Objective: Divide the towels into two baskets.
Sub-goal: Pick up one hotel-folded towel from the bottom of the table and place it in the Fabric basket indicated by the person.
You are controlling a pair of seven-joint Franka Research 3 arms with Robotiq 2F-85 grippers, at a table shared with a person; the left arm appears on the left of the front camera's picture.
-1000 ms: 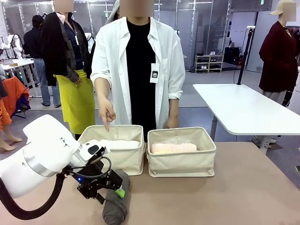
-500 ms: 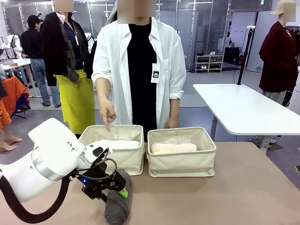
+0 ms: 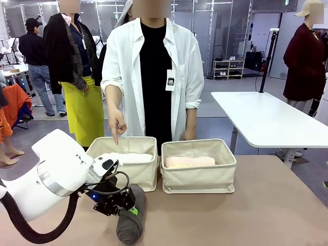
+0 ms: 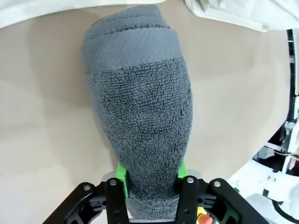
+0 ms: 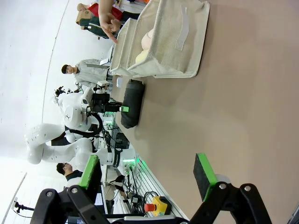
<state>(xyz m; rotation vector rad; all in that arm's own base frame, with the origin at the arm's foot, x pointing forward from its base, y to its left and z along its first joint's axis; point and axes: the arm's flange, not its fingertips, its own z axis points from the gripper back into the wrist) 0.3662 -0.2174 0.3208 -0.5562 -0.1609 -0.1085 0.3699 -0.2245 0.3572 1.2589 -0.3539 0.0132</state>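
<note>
While the left gripper (image 3: 129, 209) clamps the rolled dark grey terry towel (image 3: 130, 220) near the tan table's (image 3: 246, 215) near edge, two beige canvas baskets (image 3: 197, 174) stand just behind; a person's hand (image 3: 117, 124) points above the left basket. The right gripper (image 5: 149, 175) gapes empty.

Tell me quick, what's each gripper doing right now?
Left gripper: jaws closed on the dark grey towel, which lies on the table.
Right gripper: jaws open, holding nothing.

The dark grey towel (image 4: 140, 126) is looped, rough terry cloth. The baskets (image 3: 199, 174) look like matt beige canvas. The table (image 3: 246, 215) seems smooth and matt, perhaps laminate.
</note>
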